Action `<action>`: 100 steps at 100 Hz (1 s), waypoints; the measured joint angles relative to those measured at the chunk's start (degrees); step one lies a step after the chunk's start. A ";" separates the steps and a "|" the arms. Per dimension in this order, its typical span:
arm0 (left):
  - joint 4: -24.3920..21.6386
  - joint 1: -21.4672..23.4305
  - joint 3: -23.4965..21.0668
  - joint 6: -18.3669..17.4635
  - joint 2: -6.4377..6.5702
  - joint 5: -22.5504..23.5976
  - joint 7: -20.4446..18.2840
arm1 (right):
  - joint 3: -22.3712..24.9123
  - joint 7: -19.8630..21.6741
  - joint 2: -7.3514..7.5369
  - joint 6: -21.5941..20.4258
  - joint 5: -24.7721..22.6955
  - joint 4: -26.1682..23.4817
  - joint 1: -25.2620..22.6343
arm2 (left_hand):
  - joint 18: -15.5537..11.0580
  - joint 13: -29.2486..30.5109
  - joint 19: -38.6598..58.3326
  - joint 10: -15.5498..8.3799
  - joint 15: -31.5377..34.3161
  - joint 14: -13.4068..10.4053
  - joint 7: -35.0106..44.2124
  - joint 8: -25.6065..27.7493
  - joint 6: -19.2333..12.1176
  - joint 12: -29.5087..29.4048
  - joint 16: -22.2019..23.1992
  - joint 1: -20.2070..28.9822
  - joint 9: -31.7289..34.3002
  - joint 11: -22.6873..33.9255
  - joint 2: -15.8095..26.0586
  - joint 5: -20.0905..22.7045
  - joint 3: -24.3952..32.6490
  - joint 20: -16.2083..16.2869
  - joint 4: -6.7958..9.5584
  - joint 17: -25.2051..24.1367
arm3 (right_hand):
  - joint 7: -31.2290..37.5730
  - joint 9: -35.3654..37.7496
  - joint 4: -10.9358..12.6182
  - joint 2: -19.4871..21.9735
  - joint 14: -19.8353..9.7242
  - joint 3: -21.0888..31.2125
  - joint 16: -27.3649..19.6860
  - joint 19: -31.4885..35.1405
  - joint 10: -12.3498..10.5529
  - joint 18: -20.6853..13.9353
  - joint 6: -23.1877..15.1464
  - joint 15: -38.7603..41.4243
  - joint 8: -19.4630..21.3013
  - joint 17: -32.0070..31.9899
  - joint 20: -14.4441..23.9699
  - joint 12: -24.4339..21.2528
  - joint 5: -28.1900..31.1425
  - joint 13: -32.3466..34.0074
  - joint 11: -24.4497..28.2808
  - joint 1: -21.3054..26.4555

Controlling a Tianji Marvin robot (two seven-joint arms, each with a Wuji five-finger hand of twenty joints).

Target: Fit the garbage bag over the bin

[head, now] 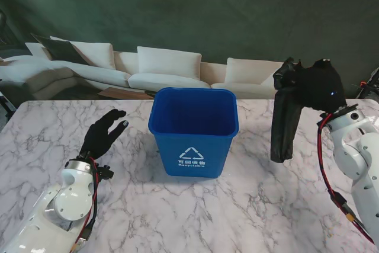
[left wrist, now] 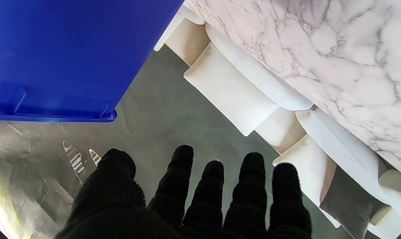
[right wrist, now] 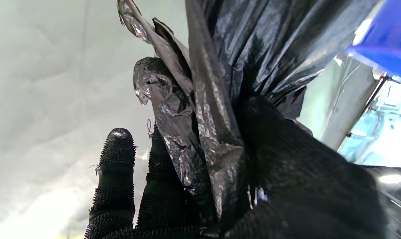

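Step in hand, as I judge it: carry the bag over the bin and find its mouth; keep the pinch high so the film hangs free.

Left hand (head: 102,133), black-gloved, near the marble table's (head: 249,205) left edge: fingers spread wide, holding nothing.

Blue square plastic recycling bin (head: 193,131): upright mid-table, unlined.

Right hand (head: 320,90), raised over the right edge: closed on the crumpled black plastic garbage bag (head: 285,122), which dangles beside the bin, apart from it.
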 measured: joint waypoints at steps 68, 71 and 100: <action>0.03 -0.10 0.25 -0.02 0.05 0.03 -0.42 | 1.56 9.92 -0.23 -10.23 8.98 -9.56 14.79 | 0.00 0.00 -0.57 0.00 0.00 0.00 0.00 0.00 0.00 0.00 0.01 0.00 0.00 0.00 0.00 0.00 0.00 0.00 0.00 0.00 | 0.63 0.00 0.00 0.66 0.00 0.00 0.01 3.04 0.00 -0.75 -0.18 0.10 0.01 2.89 1.57 -0.15 -0.60 0.00 0.35 0.01; 0.03 -0.11 0.28 -0.02 0.05 0.03 -0.48 | 0.64 10.17 -0.21 -10.20 9.37 -9.64 15.47 | 0.01 0.00 -0.57 0.00 0.00 0.00 0.00 0.00 0.00 0.00 0.01 0.00 0.00 0.00 0.00 0.00 0.00 0.00 0.00 0.00 | 0.63 0.00 0.00 0.66 0.00 0.00 0.01 3.04 0.00 -0.76 -0.25 0.10 0.01 2.89 1.57 -0.15 -0.60 0.00 0.35 0.01; 0.04 -0.14 0.40 -0.03 0.06 -0.04 -0.70 | -8.91 11.24 -0.86 -6.73 13.24 -9.42 21.26 | 0.01 0.00 -0.58 0.00 0.00 0.00 0.00 0.00 0.00 0.00 0.01 0.00 0.00 0.00 0.00 0.00 0.00 0.00 0.00 0.00 | 0.63 0.00 0.00 0.66 0.00 -0.03 0.01 3.04 -0.02 -0.78 -0.66 0.10 0.01 2.89 1.82 -0.18 -0.60 0.00 0.35 0.01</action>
